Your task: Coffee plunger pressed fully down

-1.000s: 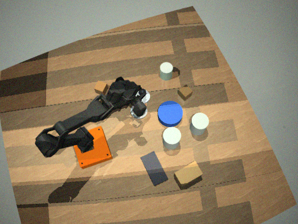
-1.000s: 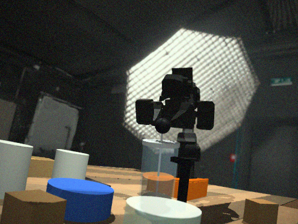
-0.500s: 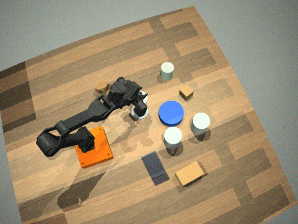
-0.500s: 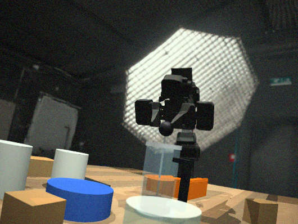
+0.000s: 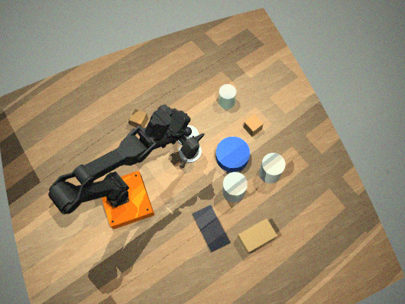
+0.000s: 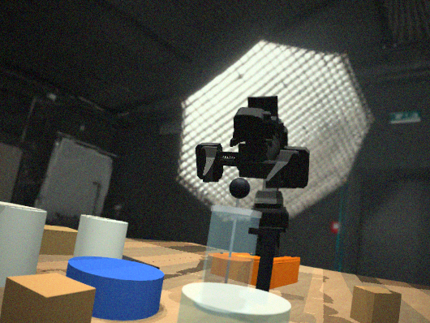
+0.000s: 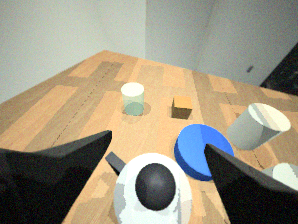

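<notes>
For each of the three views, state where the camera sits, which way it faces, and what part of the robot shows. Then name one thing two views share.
Top: overhead, facing down; the whole arm shows.
Exterior: low at table level, facing the open gripper over the press.
Wrist: on the gripper, looking down past both fingers at the plunger knob.
Shared: the blue disc appears in all.
</notes>
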`<state>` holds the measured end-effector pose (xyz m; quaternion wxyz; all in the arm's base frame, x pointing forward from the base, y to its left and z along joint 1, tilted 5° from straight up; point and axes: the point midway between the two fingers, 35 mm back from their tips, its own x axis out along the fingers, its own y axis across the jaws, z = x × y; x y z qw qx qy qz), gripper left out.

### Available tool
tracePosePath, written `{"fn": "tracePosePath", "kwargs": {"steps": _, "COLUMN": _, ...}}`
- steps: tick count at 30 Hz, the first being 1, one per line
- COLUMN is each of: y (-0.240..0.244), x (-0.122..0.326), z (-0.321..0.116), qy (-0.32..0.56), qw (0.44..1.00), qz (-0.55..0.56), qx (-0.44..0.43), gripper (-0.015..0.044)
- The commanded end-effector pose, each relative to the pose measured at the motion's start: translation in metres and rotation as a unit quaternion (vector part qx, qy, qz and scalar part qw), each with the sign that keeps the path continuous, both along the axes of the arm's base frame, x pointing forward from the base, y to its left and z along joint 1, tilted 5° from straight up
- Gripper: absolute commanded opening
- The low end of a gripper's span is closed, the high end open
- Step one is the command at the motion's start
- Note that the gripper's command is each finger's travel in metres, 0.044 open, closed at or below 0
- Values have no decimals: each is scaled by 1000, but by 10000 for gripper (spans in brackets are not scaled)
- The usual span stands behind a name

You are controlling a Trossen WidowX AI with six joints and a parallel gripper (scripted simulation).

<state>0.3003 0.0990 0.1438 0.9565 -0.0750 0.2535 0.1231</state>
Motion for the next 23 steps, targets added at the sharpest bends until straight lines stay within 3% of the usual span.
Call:
{"fn": "tracePosePath", "kwargs": {"steps": 1, "y": 2, "x": -4, "z": 30, "qy": -9, "qw": 1000, "qz": -1, "qx": 4, "gripper": 440}}
{"fn": "tracePosePath", "kwargs": {"steps": 6, "y": -3, "x": -28, "z": 76, "qy": -4, "qw": 1000, "qz": -2, "qx": 1, "gripper": 440}}
{"fn": "tracePosePath", "kwargs": {"steps": 23, "y": -4, "x": -29, "z": 73, "qy": -3, "qw": 1000, "qz": -2, "qx": 1, "gripper": 440}}
